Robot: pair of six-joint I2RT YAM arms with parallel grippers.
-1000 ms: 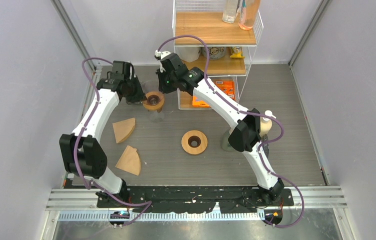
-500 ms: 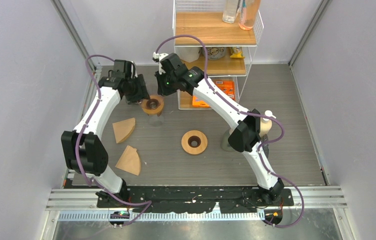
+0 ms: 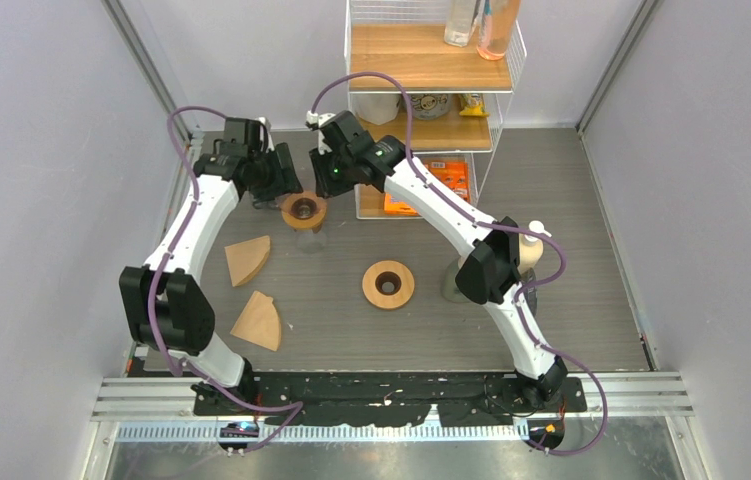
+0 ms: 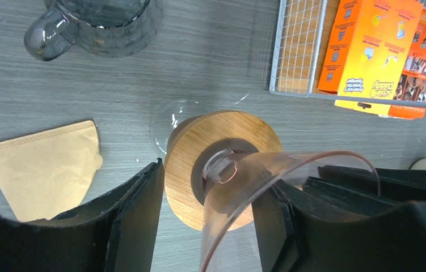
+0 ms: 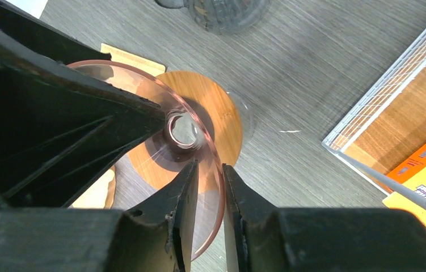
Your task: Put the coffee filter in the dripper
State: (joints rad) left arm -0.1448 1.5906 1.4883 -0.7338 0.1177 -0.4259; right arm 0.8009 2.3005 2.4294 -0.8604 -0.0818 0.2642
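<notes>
Beside the wire shelf point(image 4: 298, 51), the left tool point(image 4: 213, 187) is opening around the wooden-collared dripper point(image 4: 199, 136); the right tool point(image 5: 209, 169) is opening at its clear cone.

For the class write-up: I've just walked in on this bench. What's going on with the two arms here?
Both arms are bunched at the back left of the table around a dripper with a wooden collar and a clear cone. The right end effector is opening around the cone's rim. The left end effector straddles the dripper, opening too. No filter is in it yet: two brown paper coffee filters lie flat nearer the arm bases. A second dripper sits mid-table.
</notes>
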